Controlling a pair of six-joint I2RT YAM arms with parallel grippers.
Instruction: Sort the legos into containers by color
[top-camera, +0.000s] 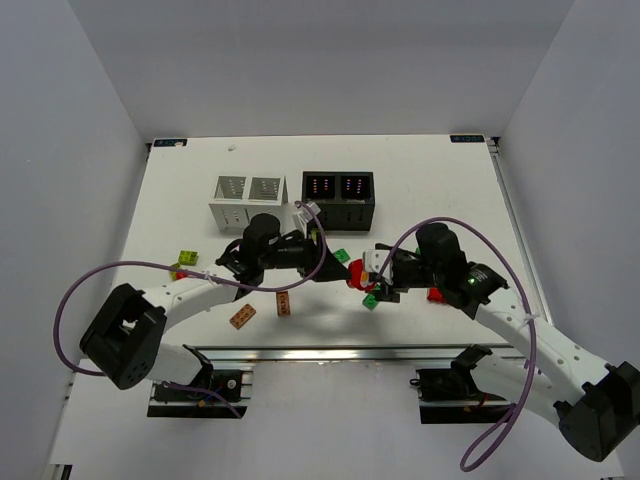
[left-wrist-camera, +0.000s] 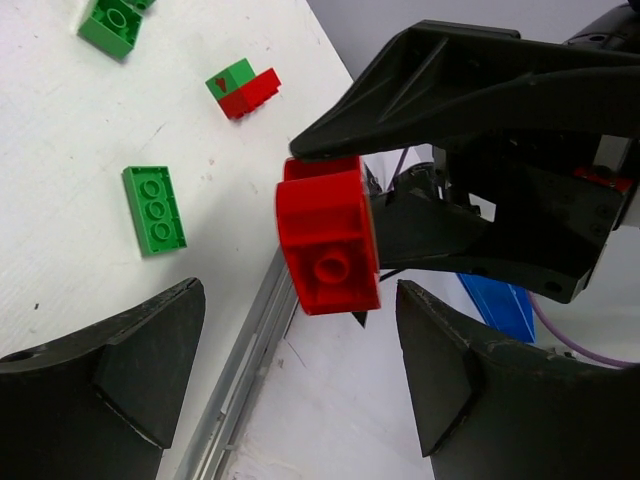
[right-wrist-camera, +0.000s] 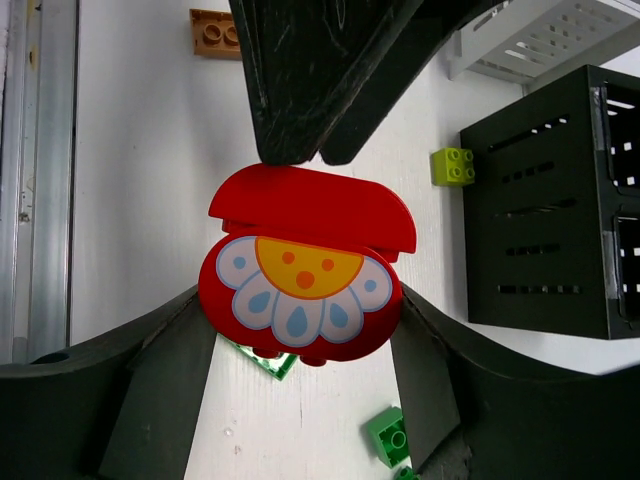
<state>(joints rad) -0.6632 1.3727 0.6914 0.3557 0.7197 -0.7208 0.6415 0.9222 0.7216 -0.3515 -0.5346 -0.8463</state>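
Red lego (right-wrist-camera: 300, 275) held off table (right-wrist-camera: 140, 150), centre of top view, below black container (top-camera: 338, 190). Right pincer (right-wrist-camera: 300, 310) clamped on its sides. Left pincer (left-wrist-camera: 300, 300) spread apart, not touching. Judged light, rigid, glossy, likely slippery on rounded edge; best gripped on flat faces.

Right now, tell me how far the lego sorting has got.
Done: nothing that shows; no brick is visible in the white container or black container. In hand: the right fingers clamp a rounded red piece; the left fingers stand open either side of it, apart. Left: green bricks, brown-orange bricks and a yellow-green brick lie loose on the table.
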